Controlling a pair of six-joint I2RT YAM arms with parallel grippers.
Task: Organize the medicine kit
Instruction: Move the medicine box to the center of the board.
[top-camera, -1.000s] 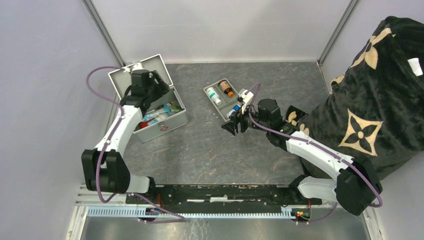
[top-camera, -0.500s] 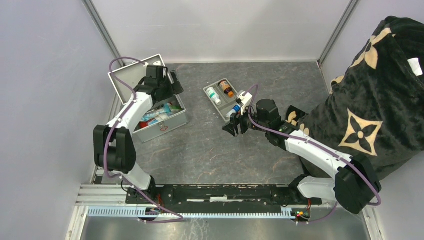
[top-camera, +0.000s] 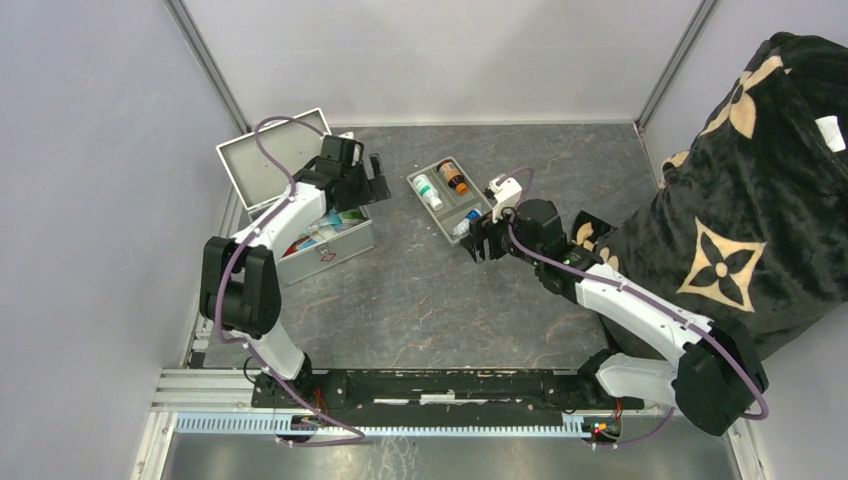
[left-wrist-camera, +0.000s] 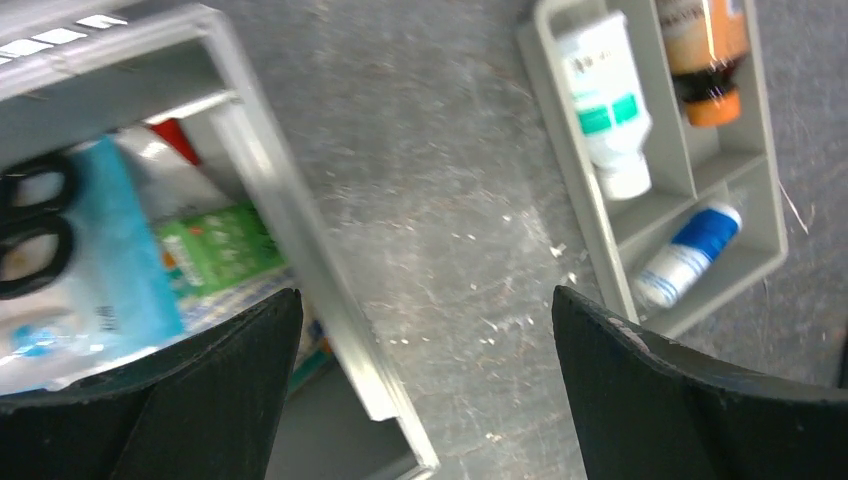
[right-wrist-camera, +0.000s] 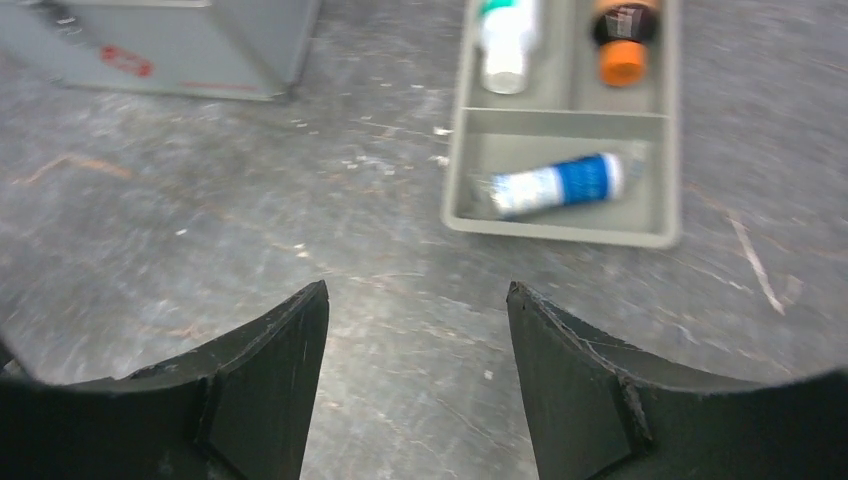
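Note:
The medicine kit (top-camera: 325, 245) is a silver case at the left with its lid (top-camera: 262, 165) raised. Inside it, the left wrist view shows black scissors (left-wrist-camera: 30, 240), a light blue packet (left-wrist-camera: 110, 270) and a green box (left-wrist-camera: 220, 245). My left gripper (top-camera: 376, 180) hangs open and empty over the kit's right rim (left-wrist-camera: 275, 200) and the bare table. My right gripper (top-camera: 478, 243) is open and empty just short of the grey divided tray (top-camera: 415, 181), which holds a white bottle (top-camera: 427, 190), a brown orange-capped bottle (top-camera: 453, 177) and a blue-white tube (right-wrist-camera: 555, 185).
A black blanket with beige flower shapes (top-camera: 740, 200) is piled at the right edge, beside the right arm. Pale walls close the table at the back and the left. The kit's grey front with a red label (right-wrist-camera: 125, 60) lies far left of the right gripper.
The left arm has swung right from over the kit's inside to its right rim, and its jaws opened wider. The right gripper has shifted slightly right and back, closer to the tray's near end.

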